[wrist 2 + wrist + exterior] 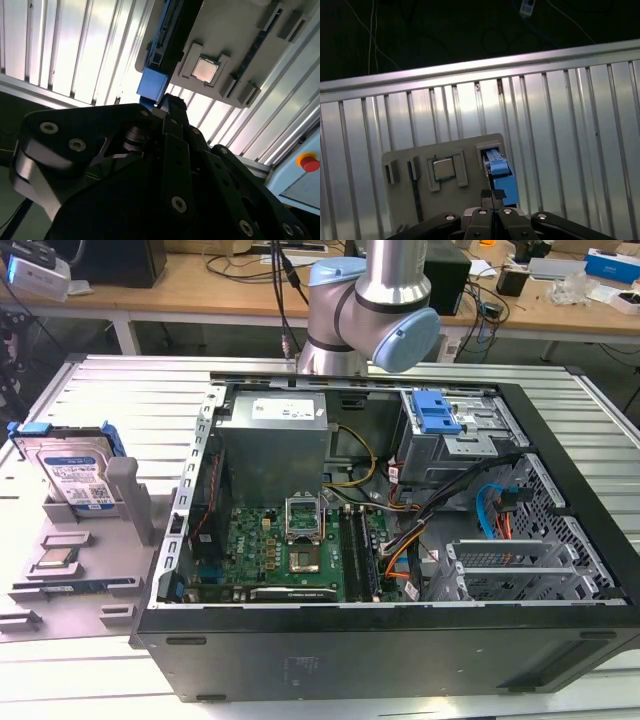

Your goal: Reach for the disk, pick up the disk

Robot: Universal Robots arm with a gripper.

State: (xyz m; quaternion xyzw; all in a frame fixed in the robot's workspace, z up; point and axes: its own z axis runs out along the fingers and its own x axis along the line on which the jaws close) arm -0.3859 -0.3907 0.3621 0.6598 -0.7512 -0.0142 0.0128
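The disk (68, 472) stands upright in the grey holder (130, 498) at the exterior view's left; the gripper (491, 196), jaws seemingly together and empty, hangs near its blue edge, so I'd widen, centre and descend squarely

Ribbed metal table (110, 390), pale grey, with strong glare along the slats in both wrist views. Behind it in the exterior view, wooden bench (200, 295) on white leg (126, 335), strewn with black cables (240, 265) and dark box (115, 260). Past the table edge in the first wrist view, dark floor (445, 30), thin leads (372, 35) trailing. Red button (309, 163) on pale panel (300, 187) beside the table in the second wrist view.
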